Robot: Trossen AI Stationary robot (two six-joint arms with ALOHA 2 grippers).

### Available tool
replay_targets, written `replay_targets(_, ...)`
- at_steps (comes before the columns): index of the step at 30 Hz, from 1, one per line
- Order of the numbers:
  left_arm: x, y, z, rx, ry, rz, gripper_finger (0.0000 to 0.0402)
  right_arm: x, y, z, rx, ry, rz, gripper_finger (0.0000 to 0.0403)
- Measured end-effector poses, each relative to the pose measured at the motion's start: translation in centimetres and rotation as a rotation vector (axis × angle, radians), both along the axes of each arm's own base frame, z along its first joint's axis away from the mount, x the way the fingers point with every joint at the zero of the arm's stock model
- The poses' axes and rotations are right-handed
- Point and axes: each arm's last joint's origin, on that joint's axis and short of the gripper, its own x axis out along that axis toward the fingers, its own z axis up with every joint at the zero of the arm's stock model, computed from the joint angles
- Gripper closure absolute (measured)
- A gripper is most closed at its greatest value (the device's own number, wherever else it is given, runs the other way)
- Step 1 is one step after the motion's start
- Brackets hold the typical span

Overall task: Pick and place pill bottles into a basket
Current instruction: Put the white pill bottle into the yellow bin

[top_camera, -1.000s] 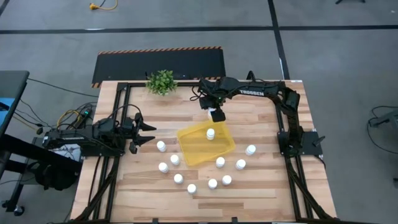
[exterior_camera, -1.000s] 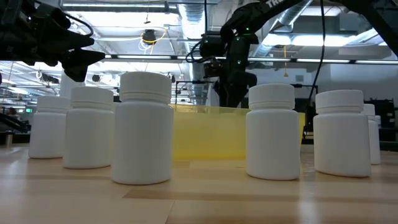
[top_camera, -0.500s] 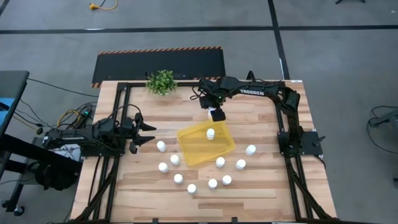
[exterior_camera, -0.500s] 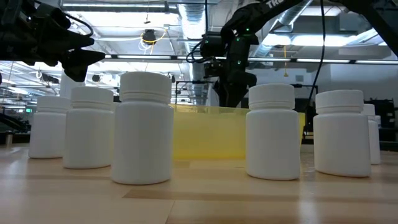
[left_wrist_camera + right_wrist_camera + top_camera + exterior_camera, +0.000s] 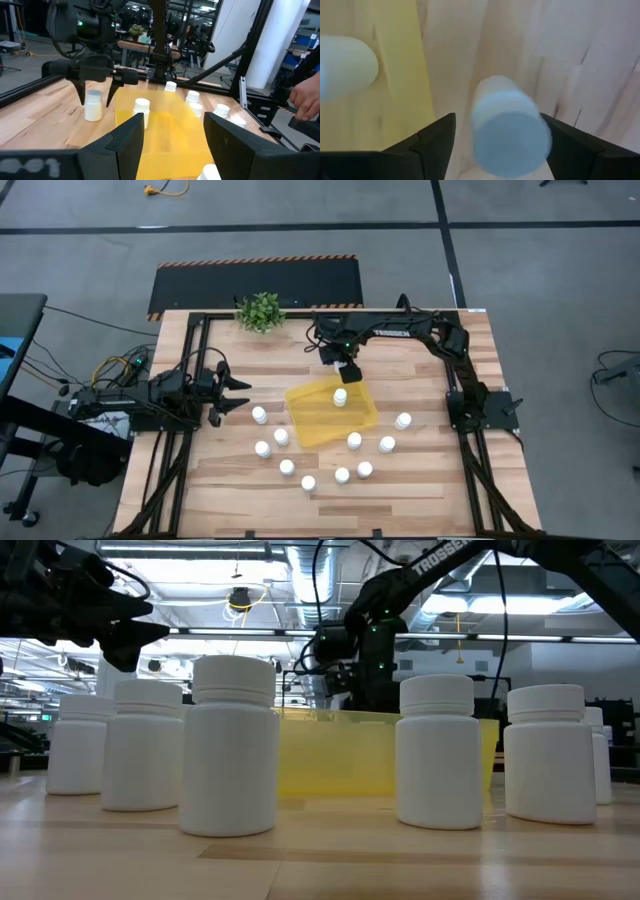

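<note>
we hold our right gripper (image 5: 347, 368) wide around a pill bottle (image 5: 509, 127) beside the basket (image 5: 310, 416), to grasp it; left gripper (image 5: 238, 393) waits half open.

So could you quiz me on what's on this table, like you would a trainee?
1. How many pill bottles stand inside the yellow basket?
2. True or false: the left gripper holds a pill bottle.
3. The open right gripper straddles a bottle that stands: A) in the basket, B) on the table beside the basket, C) next to the potted plant.
Key: 1) one, the basket bottle; 2) false, it is open and empty; 3) B.
</note>
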Motion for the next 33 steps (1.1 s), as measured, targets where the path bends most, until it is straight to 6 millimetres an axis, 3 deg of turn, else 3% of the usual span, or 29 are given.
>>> replay_targets(11,0.0,0.0,0.0,0.0,0.001,0.005,0.0207,0.1,-0.1,0.0,-0.01,-0.013,0.024,0.0147)
replay_targets(22,0.0,0.0,0.0,0.0,0.001,0.005,0.0207,0.1,-0.7,0.5,-0.05,-0.022,0.012,0.0243)
replay_targets(28,0.0,0.0,0.0,0.0,0.001,0.005,0.0207,0.2,-1.7,3.0,-0.053,-0.026,-0.014,0.0242)
replay_targets(33,0.0,0.0,0.0,0.0,0.0,0.005,0.0207,0.4,-2.3,6.6,-0.064,-0.051,-0.032,0.0232)
